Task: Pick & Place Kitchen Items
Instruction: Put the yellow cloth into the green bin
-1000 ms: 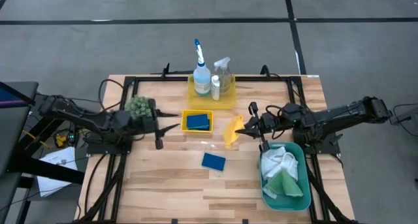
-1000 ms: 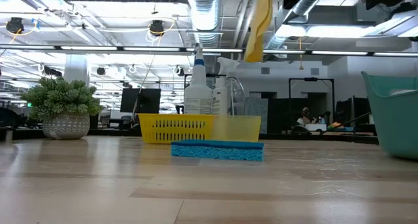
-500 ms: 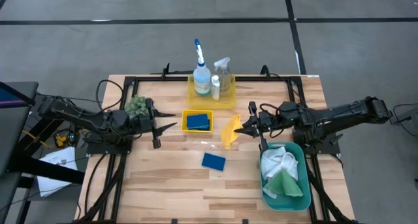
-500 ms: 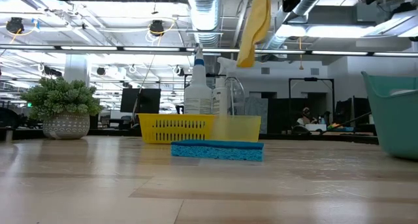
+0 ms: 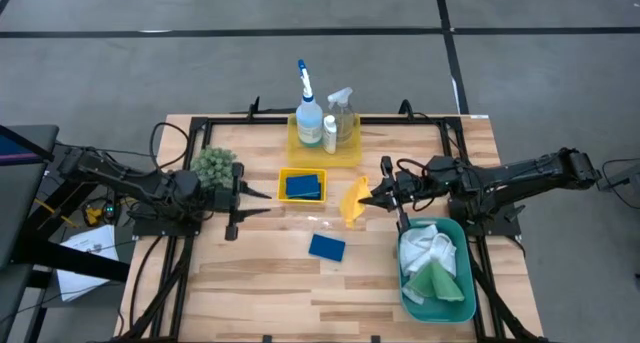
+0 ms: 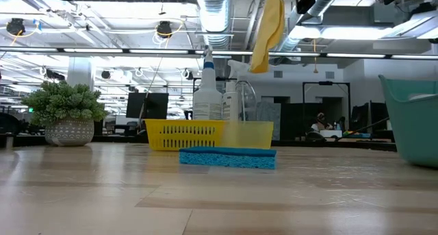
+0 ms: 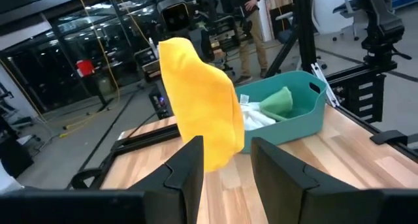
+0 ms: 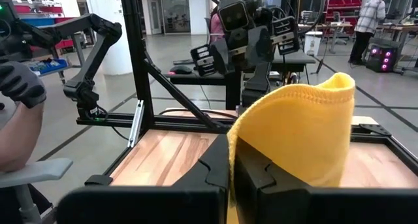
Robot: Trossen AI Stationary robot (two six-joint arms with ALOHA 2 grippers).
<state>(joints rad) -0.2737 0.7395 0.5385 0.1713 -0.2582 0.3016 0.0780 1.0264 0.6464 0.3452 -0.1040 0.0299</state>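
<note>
The right tool [image 5: 376,196] is pinched shut on the yellow cloth [image 5: 355,201] and holds it up in the air, over the middle of the worktop [image 5: 260,273]. From low down the cloth hangs well above the wood, soft and floppy, with a stitched edge. So this looks like the carrying step: the cloth is picked up but not put down yet.

The teal bin [image 5: 404,291] sits just beside that arm, and a white cloth [image 5: 428,248] and a green cloth [image 5: 436,280] already lie in it, all crumpled. I think the yellow one should go there too. The arm would need to swing over the bin, come down a bit, and let go.

The left tool [image 5: 236,198] waits near the small green plant [image 5: 212,164]. Its 2 fingers stand partly apart and hold nothing.

A flat blue sponge [image 5: 327,247] lies alone on the bare wood. It looks squishy and rough. Another blue sponge [image 5: 303,186] rests in the small yellow tray [image 5: 283,174]. At the far edge, the bigger yellow tray [image 5: 345,155] holds a blue-white spray bottle [image 5: 308,111], a clear spray bottle [image 5: 343,110] and a small white bottle [image 5: 329,131]. They look like hard, smooth plastic and stand straight up.
</note>
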